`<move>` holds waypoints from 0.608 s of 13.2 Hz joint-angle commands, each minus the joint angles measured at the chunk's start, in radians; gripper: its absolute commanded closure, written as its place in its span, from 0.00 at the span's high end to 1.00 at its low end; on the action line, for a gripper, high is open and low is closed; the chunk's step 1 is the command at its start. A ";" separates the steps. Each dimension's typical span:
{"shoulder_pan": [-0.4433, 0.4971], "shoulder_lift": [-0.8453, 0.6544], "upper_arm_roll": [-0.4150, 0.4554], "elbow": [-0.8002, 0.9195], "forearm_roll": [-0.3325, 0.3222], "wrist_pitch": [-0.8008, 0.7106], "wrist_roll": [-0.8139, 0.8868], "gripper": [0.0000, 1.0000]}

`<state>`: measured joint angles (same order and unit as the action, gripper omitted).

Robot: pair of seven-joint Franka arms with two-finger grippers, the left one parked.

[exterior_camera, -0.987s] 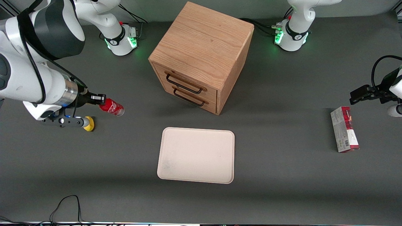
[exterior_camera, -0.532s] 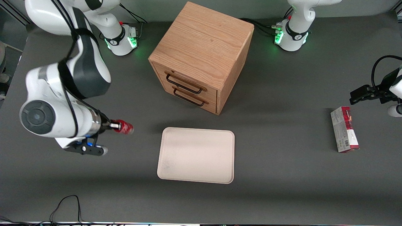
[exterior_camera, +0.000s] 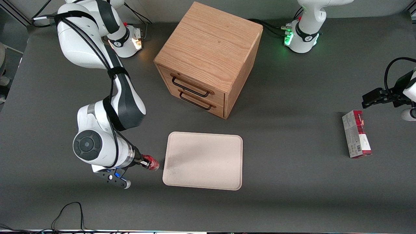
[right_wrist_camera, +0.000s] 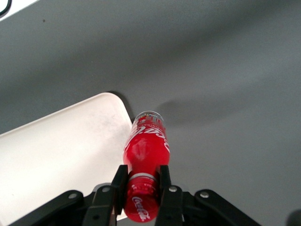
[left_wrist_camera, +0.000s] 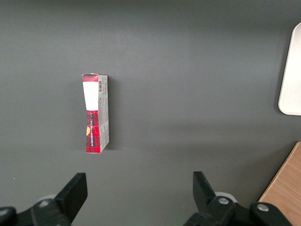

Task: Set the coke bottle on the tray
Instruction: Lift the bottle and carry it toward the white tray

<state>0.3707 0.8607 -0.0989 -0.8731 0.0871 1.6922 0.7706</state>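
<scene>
While its fingers clamp the coke bottle [right_wrist_camera: 146, 141] by the neck, the gripper [right_wrist_camera: 142, 184] hangs just beside the tray [exterior_camera: 208, 162], bottle base pointing down.

The right arm reaches out from its base over the table toward the front camera, elbow bent, forearm angled downward; its wrist points almost straight down; the gripper [exterior_camera: 147, 162] sits low above the table; its two black fingers [right_wrist_camera: 163, 190] clamp the neck of the coke bottle [right_wrist_camera: 145, 147], holding it upright.
</scene>
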 commanded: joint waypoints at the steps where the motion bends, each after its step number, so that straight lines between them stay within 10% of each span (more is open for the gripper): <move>1: 0.004 0.036 0.002 0.055 0.014 0.017 0.033 0.00; 8: 0.073 0.075 0.002 0.062 0.003 0.093 0.082 0.00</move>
<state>0.4323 0.9125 -0.0947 -0.8637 0.0871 1.7824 0.8213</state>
